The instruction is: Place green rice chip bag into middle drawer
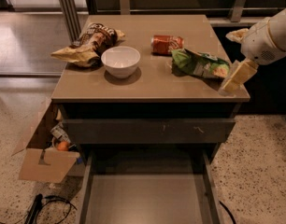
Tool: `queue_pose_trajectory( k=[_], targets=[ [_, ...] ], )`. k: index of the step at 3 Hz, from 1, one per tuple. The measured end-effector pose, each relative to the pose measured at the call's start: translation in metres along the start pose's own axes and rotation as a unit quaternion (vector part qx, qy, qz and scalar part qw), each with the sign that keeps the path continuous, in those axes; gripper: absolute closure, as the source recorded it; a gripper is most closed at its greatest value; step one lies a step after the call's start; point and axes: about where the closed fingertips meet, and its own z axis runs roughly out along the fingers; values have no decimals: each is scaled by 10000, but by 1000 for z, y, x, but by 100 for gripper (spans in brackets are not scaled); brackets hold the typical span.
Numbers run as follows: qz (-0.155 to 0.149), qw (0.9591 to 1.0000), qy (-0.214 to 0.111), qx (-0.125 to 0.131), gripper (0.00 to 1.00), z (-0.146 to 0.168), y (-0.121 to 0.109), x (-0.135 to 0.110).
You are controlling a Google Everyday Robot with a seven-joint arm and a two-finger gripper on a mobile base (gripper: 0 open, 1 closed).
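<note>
In the camera view, the green rice chip bag (pixel 199 63) is seen lying on the right part of the cabinet top (pixel 147 88), crinkled, with its printed end turned to the right. A red can (pixel 167 44) is laid on its side just behind the bag. A white bowl (pixel 120 61) is set upright near the middle, and a brown-and-yellow chip bag (pixel 87 45) is spread behind it on the left.

The gripper (pixel 229 59) is held at the right edge of the top, its cream fingers (pixel 239 76) spread wide; the lower one is placed just beside the bag's right end, possibly touching it.

Below, a closed drawer with a scratched grey front (pixel 147 130) is seen, and under it the middle drawer (pixel 145 197) is pulled out. A cardboard box (pixel 42 164) is found on the floor at the left
</note>
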Motion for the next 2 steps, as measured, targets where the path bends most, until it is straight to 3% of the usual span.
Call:
queue_pose_trajectory(
  k=[2],
  targets=[
    [-49, 9999, -2, 125, 0, 47, -32, -35]
  ],
)
